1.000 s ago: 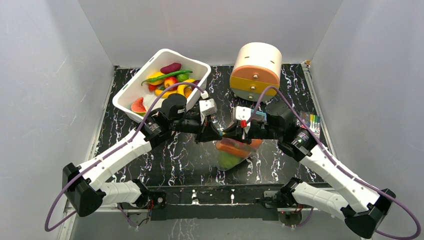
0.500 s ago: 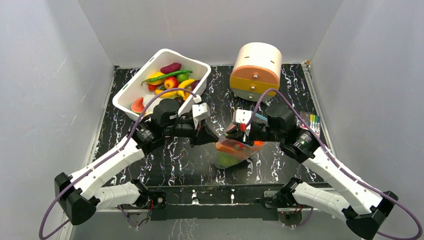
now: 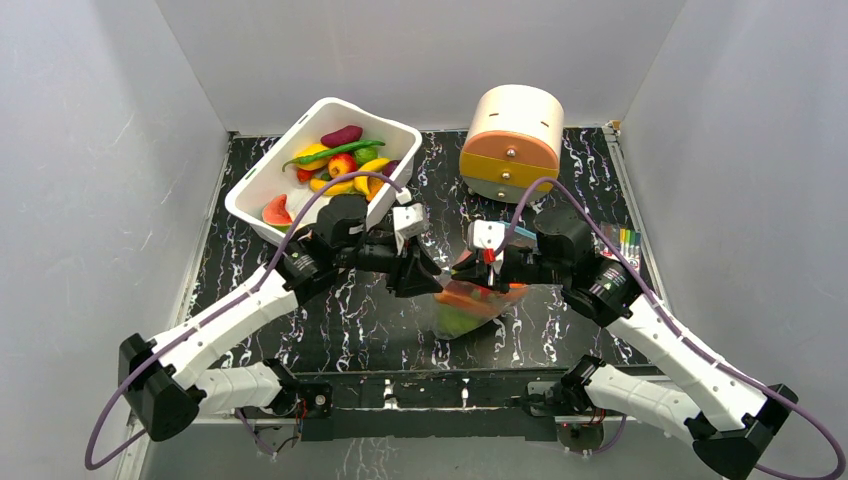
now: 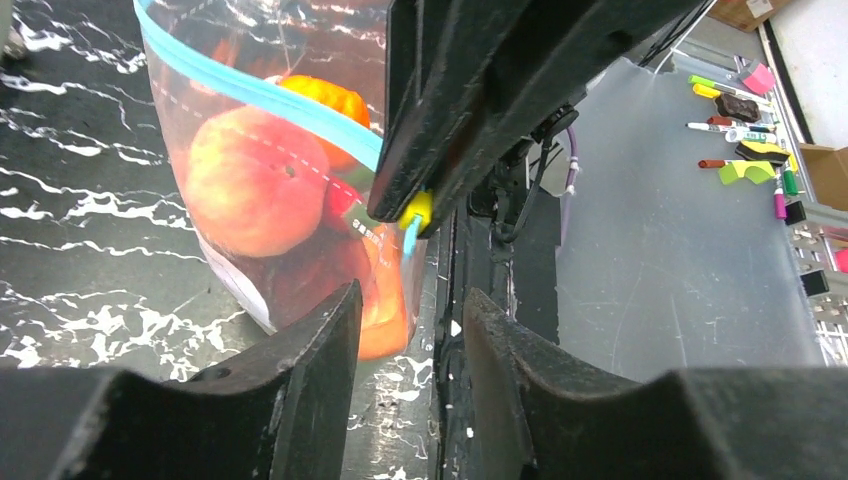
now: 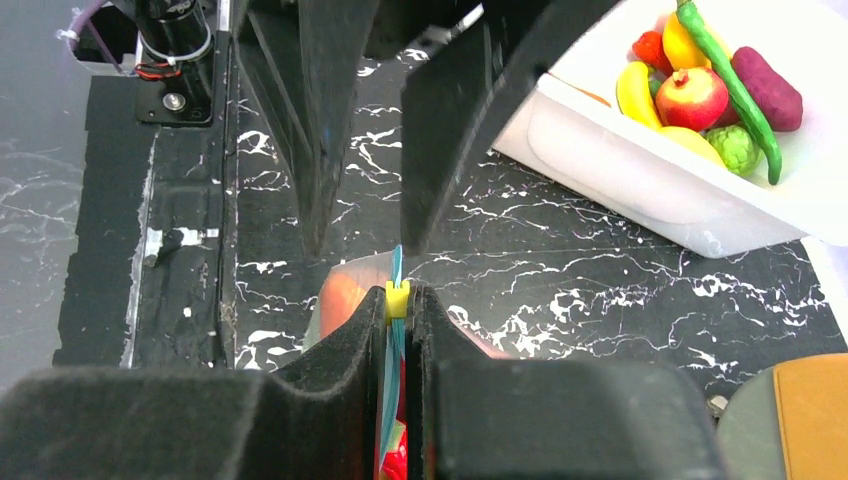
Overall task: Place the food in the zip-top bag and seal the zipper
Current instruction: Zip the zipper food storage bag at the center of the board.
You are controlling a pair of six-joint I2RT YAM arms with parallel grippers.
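Fingers of the right gripper (image 5: 397, 300) pinch tight on the blue-teal zipper (image 5: 396, 268) at its yellow slider tab (image 5: 397, 291), holding the zip-top bag (image 3: 470, 305) up by its mouth edge over the middle of the black marbled table (image 3: 350, 320). The left gripper (image 4: 412, 295) hangs just beside the bag, jaws parted and gripping nothing. A peach (image 4: 255, 185) and an orange (image 4: 325, 100) show through the clear plastic, while more toy food (image 3: 335, 160) fills the white bin (image 3: 250, 192) behind.
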